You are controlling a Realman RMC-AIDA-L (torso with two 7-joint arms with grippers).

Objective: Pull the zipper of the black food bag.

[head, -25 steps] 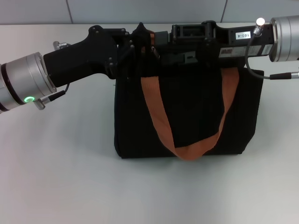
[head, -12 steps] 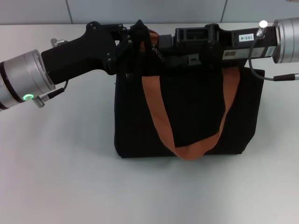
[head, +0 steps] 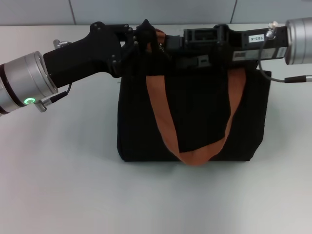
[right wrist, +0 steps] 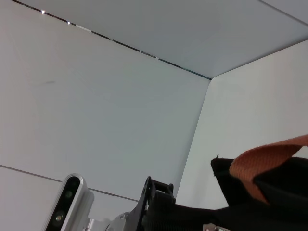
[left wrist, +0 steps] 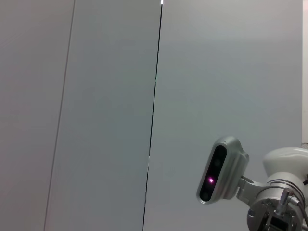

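Two end effectors meet atop the black food bag (head: 195, 117): left end effector (head: 145, 39) apparently pinching fabric, right end effector (head: 178, 48) grip unclear, not pulling.

Silver arms, apparently black grippers

The black food bag (head: 195, 122) is black all over, with no pattern. Its strap handles (head: 163, 117) are orange-brown, and one more bit of orange strap (right wrist: 264, 161) shows in the right wrist view. The table (head: 73, 185) is plain white-grey. The left gripper (head: 141, 41) is black, and its arm has a shiny silver ring with a small green light (head: 30, 102). The right gripper (head: 195, 41) is black too, with a white label (head: 254, 37) and a silver end. The wall (left wrist: 96, 96) is pale grey with thin dark lines.
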